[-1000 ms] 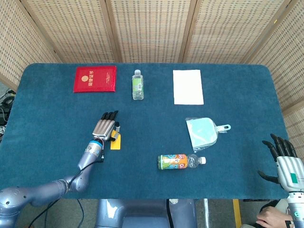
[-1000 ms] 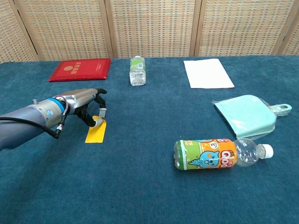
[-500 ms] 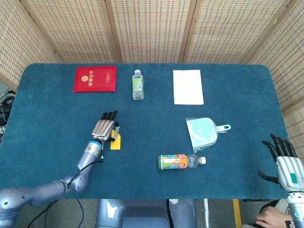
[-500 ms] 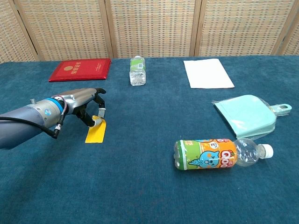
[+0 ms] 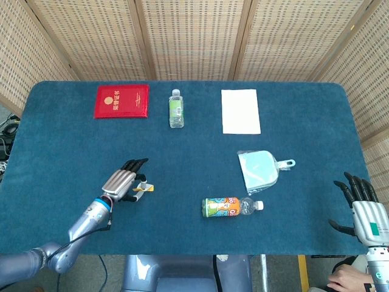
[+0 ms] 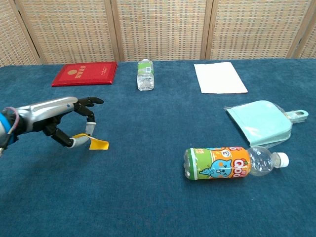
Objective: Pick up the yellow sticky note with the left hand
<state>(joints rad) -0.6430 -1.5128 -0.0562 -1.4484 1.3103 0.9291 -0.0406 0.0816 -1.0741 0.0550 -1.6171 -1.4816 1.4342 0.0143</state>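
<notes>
Woven cane screens stand behind a table (image 5: 55,140) covered in dark blue cloth. Near its front left part the left hand (image 5: 120,182) (image 6: 54,114) holds the yellow sticky note (image 5: 143,188) (image 6: 93,142) pinched between the thumb and a finger, the other fingers (image 6: 91,101) stretched forward and close together; in the chest view the note hangs off the cloth, curled, just under the fingertips. The right hand (image 5: 363,204) shows only in the head view, at the front right edge of the table, its fingers spread and holding nothing. Along the far side lie a red booklet (image 5: 121,101) (image 6: 85,73), a small clear bottle (image 5: 175,109) (image 6: 144,75) and a white sheet of paper (image 5: 240,111) (image 6: 219,77). To the right lies a pale green dustpan (image 5: 260,170) (image 6: 261,120), and nearer the front an orange-labelled drink bottle (image 5: 231,207) (image 6: 231,162) lies on its side.
</notes>
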